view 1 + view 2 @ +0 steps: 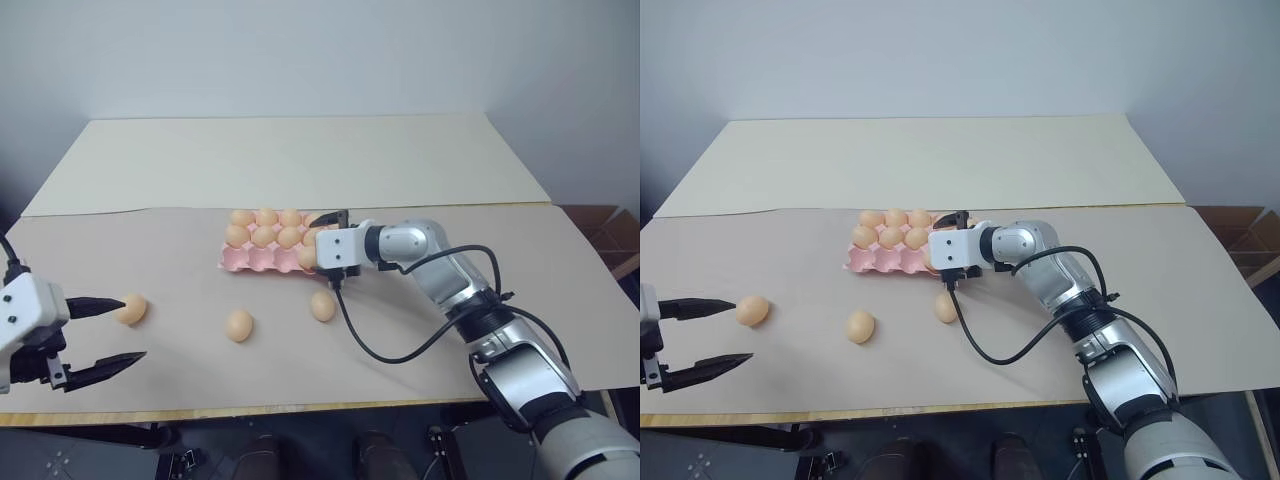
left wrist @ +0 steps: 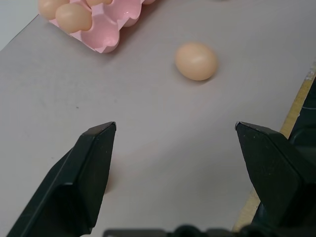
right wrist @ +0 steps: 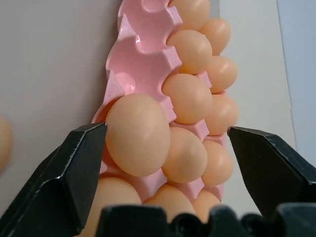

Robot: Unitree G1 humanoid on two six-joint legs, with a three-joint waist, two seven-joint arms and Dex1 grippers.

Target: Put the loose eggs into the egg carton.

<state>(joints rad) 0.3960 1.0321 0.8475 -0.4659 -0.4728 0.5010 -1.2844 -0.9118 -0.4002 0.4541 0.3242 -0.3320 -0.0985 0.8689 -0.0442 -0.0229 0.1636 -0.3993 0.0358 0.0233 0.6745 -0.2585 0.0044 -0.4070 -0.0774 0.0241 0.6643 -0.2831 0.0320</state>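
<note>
Your tabletop [image 1: 300,160] spans most of the head view, pale paper over it from edge to edge. The egg carton [image 1: 262,259] lies just left of frame centre, pink, its far rows filled with eggs and its near-row cups on the left bare.

Your right arm reaches in from the lower right; the right hand [image 3: 165,148] hangs at the carton's right end, fingers spread wide and gripping nothing. In the right wrist view one egg [image 3: 138,134] sits at the carton's near edge just beside one finger [image 3: 74,168]; whether they touch cannot be told.

Your left hand [image 1: 108,330] sits at the lower left of the frame, fingers wide apart and empty.

Three loose eggs rest on the tabletop: one [image 1: 131,308] just beside the left hand's upper fingertip, one [image 1: 239,325] below the carton, one [image 1: 322,306] lower right of the carton, under the right hand.
</note>
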